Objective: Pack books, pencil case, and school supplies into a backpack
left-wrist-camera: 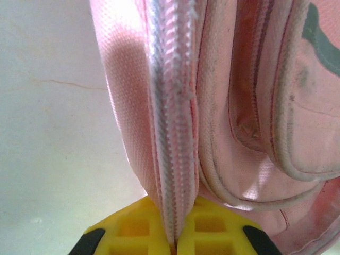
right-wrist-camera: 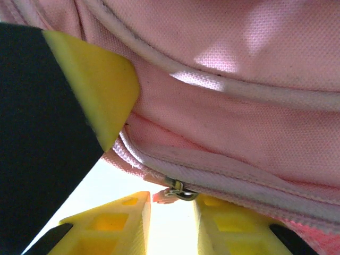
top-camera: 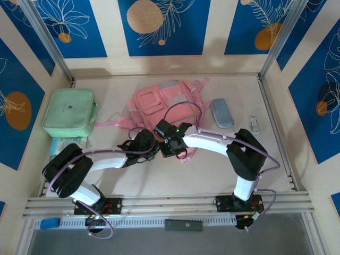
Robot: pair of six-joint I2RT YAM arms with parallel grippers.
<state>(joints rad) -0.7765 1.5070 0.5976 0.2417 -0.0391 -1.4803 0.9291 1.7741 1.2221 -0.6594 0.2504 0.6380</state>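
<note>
bright even overhead light | soft shadows | wrist views blurred up close

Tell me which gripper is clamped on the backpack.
The left gripper: it is shut tight on the zipper seam of the pink backpack. The right gripper is open, the zipper pull at the mouth of its gap, ungripped.

I'm running this from afar, and it reads as a robot lab cell. The pale desk (top-camera: 212, 175) is boxed in by blue wall panels (top-camera: 159, 26) printed with white flowers and orange discs, framed by aluminium posts (top-camera: 47, 40). Along the desk's near edge an aluminium rail (top-camera: 170, 202) carries two bolted arm bases (top-camera: 98, 205), purple cables (top-camera: 183, 102) and a slotted cable duct (top-camera: 138, 222).
</note>
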